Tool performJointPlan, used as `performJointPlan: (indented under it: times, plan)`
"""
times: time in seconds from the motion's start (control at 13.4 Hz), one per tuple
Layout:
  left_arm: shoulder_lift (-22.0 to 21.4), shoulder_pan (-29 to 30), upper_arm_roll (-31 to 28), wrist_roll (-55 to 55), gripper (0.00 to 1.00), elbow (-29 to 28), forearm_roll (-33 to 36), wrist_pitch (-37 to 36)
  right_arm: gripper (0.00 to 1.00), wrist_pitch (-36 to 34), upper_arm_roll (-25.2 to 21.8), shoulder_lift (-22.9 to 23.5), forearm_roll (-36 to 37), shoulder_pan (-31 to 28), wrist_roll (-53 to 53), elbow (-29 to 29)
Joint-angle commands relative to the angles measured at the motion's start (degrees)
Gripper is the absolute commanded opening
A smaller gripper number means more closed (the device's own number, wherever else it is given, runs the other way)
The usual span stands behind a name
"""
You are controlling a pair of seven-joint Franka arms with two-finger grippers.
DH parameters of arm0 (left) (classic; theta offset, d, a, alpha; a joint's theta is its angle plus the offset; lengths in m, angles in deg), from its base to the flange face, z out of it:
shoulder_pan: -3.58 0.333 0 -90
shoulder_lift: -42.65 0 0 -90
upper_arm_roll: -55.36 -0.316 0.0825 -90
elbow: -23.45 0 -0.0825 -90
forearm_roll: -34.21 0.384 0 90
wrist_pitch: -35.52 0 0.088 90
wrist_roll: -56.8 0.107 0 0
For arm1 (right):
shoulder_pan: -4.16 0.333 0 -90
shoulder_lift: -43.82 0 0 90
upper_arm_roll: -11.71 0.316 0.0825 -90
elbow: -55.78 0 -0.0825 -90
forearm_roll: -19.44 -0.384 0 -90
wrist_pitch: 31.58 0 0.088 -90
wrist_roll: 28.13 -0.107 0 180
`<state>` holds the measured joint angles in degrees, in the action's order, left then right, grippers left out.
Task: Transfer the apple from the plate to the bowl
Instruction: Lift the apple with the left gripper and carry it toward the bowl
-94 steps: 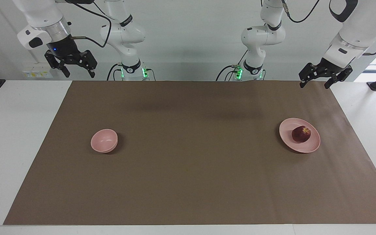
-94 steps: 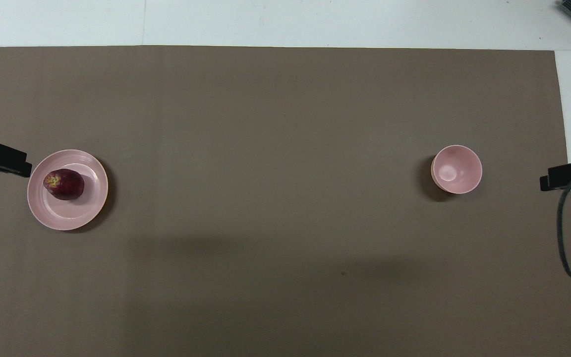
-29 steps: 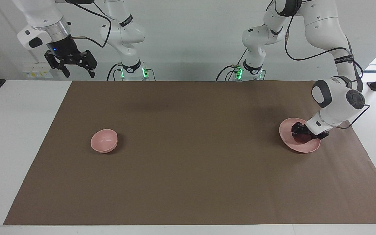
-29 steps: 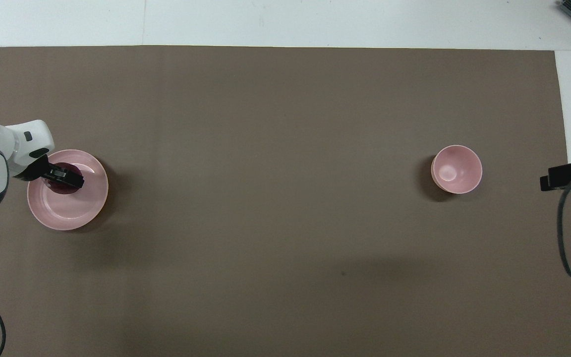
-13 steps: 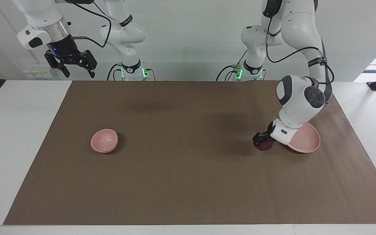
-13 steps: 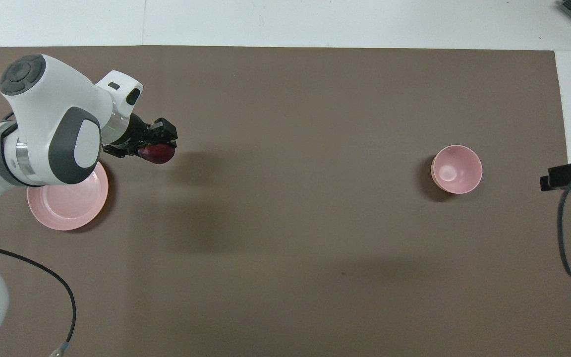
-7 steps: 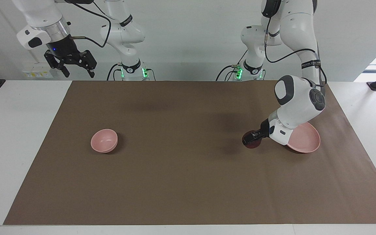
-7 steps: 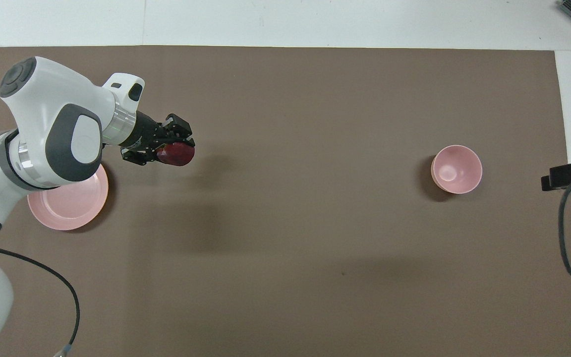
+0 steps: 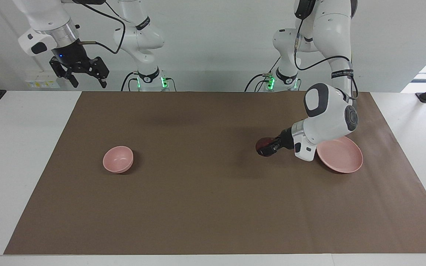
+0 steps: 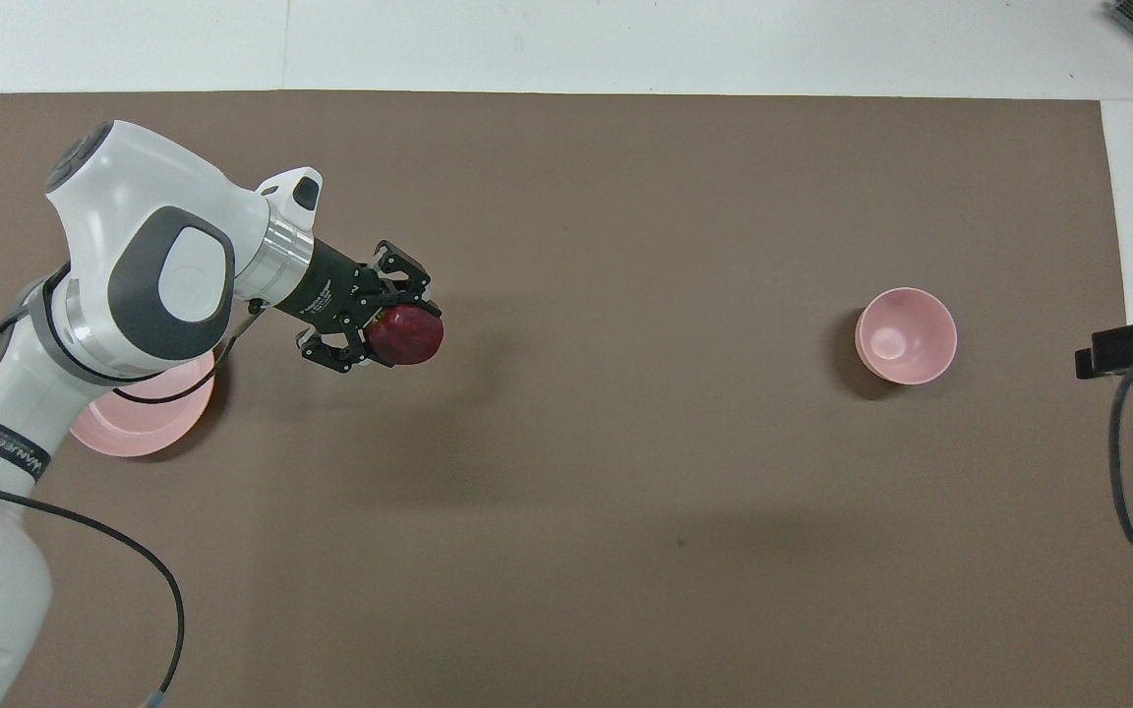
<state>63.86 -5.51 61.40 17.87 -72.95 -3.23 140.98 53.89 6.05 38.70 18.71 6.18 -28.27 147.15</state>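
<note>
My left gripper [image 9: 266, 147] [image 10: 399, 329] is shut on the dark red apple [image 9: 263, 145] [image 10: 410, 334] and holds it in the air over the brown mat, between the plate and the bowl. The pale pink plate [image 9: 342, 155] [image 10: 134, 423] lies bare toward the left arm's end of the table, partly covered by the left arm in the overhead view. The small pink bowl [image 9: 118, 159] [image 10: 906, 335] stands toward the right arm's end. My right gripper [image 9: 81, 74] waits open, raised by the right arm's end of the table; only its tip [image 10: 1132, 347] shows from overhead.
A brown mat [image 9: 213, 207] covers most of the white table [image 9: 20, 147]. A black cable [image 10: 1122, 472] hangs by the right gripper, and another cable [image 10: 124, 551] trails from the left arm.
The left arm has carried the apple up and away from the plate, toward the bowl. The right arm has not moved.
</note>
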Motion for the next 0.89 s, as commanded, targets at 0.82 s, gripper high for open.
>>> performJointPlan:
  times: [0.82]
  plan:
    - [-0.4,0.2,11.4,-15.0,0.00,1.7,-31.2,-8.5,1.00,0.0,1.1,-0.9,-10.0,-0.6,2.3,4.3]
